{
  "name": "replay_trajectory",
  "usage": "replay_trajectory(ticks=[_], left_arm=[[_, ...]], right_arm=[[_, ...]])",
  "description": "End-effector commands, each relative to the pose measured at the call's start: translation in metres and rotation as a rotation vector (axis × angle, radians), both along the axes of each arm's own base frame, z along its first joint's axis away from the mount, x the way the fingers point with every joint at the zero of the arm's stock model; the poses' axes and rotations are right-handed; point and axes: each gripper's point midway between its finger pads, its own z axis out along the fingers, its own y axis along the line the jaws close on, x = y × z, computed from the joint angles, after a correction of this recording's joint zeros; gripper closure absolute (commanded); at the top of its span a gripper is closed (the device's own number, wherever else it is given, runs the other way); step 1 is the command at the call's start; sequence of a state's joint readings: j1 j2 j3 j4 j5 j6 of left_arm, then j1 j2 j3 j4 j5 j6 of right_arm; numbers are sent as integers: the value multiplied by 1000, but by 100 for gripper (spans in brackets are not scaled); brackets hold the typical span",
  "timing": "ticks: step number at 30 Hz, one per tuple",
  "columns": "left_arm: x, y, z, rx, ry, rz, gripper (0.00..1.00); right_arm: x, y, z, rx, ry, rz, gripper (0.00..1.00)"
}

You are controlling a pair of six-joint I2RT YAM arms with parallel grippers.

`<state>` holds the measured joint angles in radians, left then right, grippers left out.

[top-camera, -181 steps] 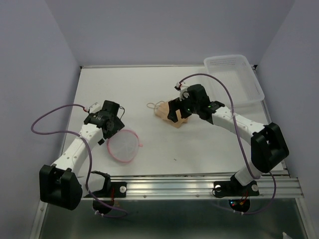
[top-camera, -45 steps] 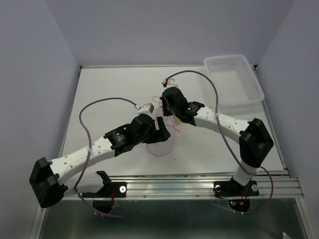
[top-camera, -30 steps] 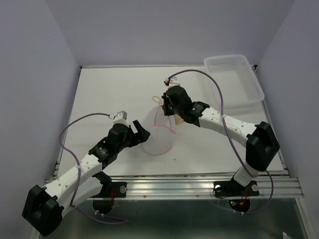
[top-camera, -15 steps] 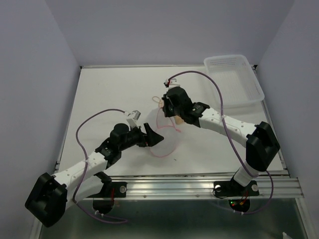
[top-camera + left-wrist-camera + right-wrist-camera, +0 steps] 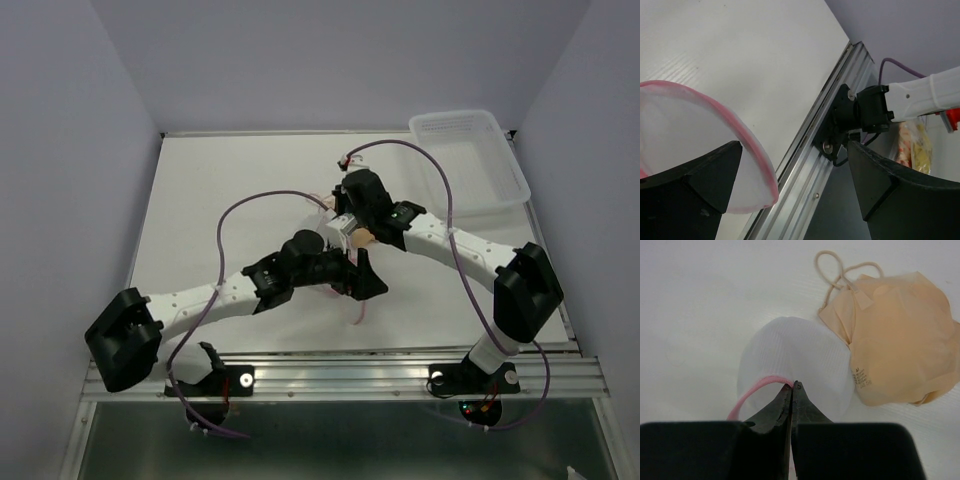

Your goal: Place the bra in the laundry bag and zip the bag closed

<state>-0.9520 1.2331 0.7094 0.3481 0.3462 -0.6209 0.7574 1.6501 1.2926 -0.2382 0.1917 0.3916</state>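
Table (image 5: 220, 200) bearing the bag (image 5: 790, 360), its white mesh touching the bra (image 5: 895, 345), which lies outside it. Right gripper (image 5: 792, 386) clamped on the bag's pink rim; left gripper (image 5: 794, 150) spread wide, rim beside one finger.

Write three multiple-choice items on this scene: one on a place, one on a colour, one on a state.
1. The bra lies: A on the table beside the bag; B in the basket; C inside the bag.
2. The bag's rim is: A blue; B green; C pink.
3. The right pincer is: A wide open; B shut on the rim; C shut on the bra.
Key: 1 A, it lies outside the mesh. 2 C, a pink band edges the mesh. 3 B, its tips meet on that band.
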Motion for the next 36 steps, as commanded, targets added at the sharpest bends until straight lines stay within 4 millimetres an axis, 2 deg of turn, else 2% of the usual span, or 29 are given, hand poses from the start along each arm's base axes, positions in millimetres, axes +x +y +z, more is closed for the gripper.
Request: replay_trajectory(ticks=[1, 5, 8, 9, 10, 11, 12, 14, 18, 20, 24, 27, 29, 30, 34, 36], left_arm=[[6, -17, -15, 90, -28, -33, 1], [7, -22, -17, 143, -38, 2, 1], [13, -4, -3, 159, -47, 100, 1], [23, 5, 0, 164, -46, 189, 1], [22, 20, 6, 169, -39, 238, 1], [36, 36, 9, 187, -53, 357, 1], [34, 54, 10, 194, -11, 427, 1], [42, 78, 11, 196, 3, 557, 1], [36, 114, 8, 155, 85, 694, 1], [32, 120, 1, 139, 131, 721, 1], [26, 135, -32, 135, 210, 784, 1], [24, 130, -40, 106, 237, 779, 1], [25, 127, -53, 106, 248, 781, 1], [28, 130, -67, 122, 279, 815, 1], [41, 141, -90, 146, 333, 905, 1], [58, 144, -91, 79, 351, 932, 7]], right_arm=[[5, -5, 7, 48, 2, -16, 99], [5, -8, 12, 71, 6, -19, 99], [2, -7, 14, 86, 10, -14, 99], [3, -9, 16, 101, 17, -16, 99], [1, -9, 16, 108, 22, -13, 99], [0, -8, 19, 118, 22, -14, 99], [2, -11, 22, 135, 27, -28, 99], [3, -14, 23, 152, 34, -45, 99], [6, -12, 29, 210, 69, -85, 99], [10, -12, 28, 235, 99, -113, 99], [19, -9, 31, 290, 125, -170, 99], [24, -3, 29, 310, 143, -177, 99], [25, 3, 31, 322, 149, -161, 99], [25, 2, 31, 319, 148, -165, 99], [22, -3, 26, 307, 147, -175, 99], [18, -5, 23, 307, 158, -173, 99]])
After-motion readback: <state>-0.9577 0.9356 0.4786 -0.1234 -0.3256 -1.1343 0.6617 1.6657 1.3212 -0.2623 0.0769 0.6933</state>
